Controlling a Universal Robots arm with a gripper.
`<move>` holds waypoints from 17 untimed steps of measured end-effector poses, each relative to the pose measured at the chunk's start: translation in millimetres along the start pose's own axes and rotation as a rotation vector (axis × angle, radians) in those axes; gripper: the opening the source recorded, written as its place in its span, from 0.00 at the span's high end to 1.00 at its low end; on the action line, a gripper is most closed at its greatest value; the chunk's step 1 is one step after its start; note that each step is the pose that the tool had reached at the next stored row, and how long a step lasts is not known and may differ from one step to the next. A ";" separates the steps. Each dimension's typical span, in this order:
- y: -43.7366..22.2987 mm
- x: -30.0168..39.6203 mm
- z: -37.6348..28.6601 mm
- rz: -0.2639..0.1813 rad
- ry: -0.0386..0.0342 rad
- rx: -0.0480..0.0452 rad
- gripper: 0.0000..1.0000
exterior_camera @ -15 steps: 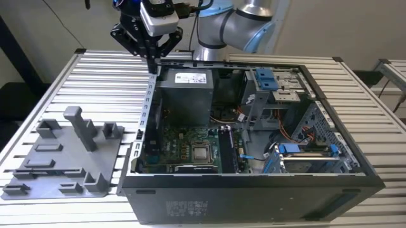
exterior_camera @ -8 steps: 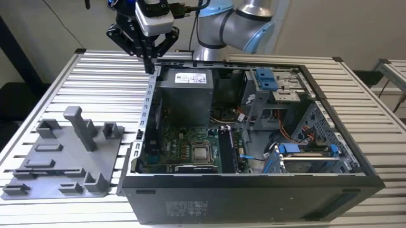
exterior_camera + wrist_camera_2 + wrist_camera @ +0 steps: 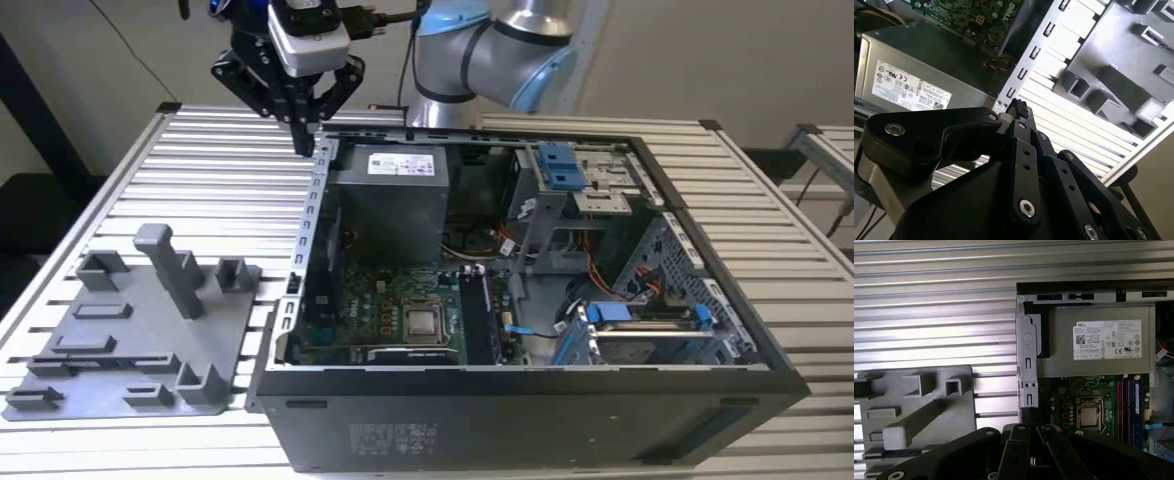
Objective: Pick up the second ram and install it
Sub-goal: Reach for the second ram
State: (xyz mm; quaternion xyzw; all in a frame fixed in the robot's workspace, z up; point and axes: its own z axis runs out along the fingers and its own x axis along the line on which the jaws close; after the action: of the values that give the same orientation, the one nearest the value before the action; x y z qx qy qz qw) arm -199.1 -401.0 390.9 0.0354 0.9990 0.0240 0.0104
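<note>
Steel rim (image 3: 318,230) (end effector (image 3: 304,140) grips nothing)

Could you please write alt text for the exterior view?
A closed black gripper hangs over a corner of an open black computer case on a slatted metal table; a grey plastic holder tray lies at the exterior view's left.

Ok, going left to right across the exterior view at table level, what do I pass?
Grey holder plate → case's left wall → processor → long black memory slots → blue drive bracket.
</note>
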 end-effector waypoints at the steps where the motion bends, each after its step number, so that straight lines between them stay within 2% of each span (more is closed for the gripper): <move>1: -0.1 1.2 0.0 0.000 0.0000 -0.0001 0.89; 8: -1.0 8.6 0.1 0.000 0.0001 0.0000 0.89; 17: -1.4 13.2 0.2 0.000 0.0020 0.0003 0.89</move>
State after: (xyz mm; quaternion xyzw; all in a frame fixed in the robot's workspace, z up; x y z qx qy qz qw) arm -212.4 -401.4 390.4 0.0354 0.9990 0.0239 0.0094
